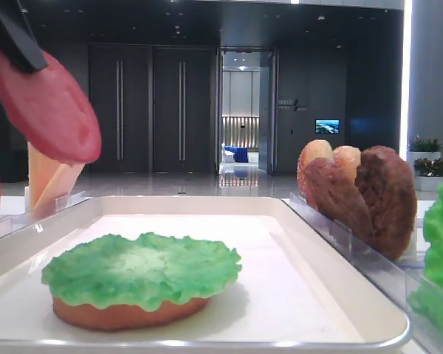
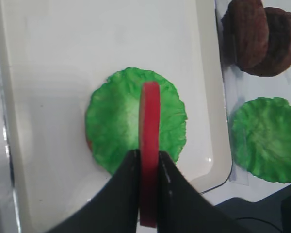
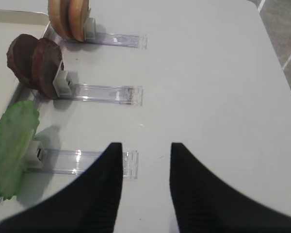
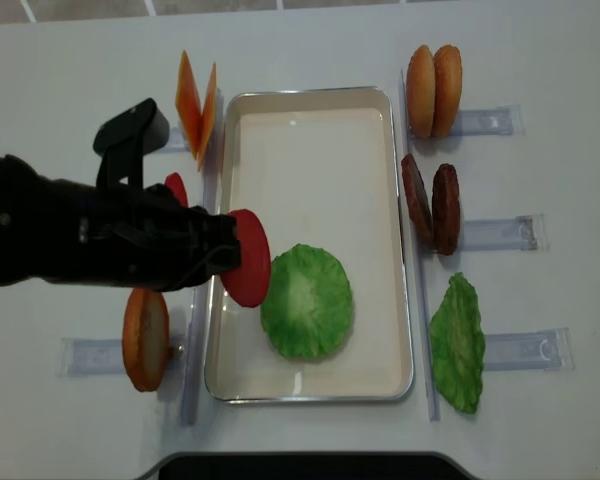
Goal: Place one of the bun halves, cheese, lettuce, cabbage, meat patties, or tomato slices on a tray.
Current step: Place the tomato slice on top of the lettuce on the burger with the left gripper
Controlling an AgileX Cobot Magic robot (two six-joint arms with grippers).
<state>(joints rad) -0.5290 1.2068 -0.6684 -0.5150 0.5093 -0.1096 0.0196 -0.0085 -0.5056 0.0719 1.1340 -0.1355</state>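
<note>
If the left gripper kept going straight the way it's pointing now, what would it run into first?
Most likely the ruffled green lettuce leaf lying on the white rectangular tray. The left gripper, shut on a thin red tomato slice, points at it in the wrist view; the slice's edge would touch first. Depth is uncertain.

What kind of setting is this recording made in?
Probably a demo table in a lobby or exhibition hall: tall dark double doors, a polished floor and a wall screen behind a white table of toy burger parts.
</note>
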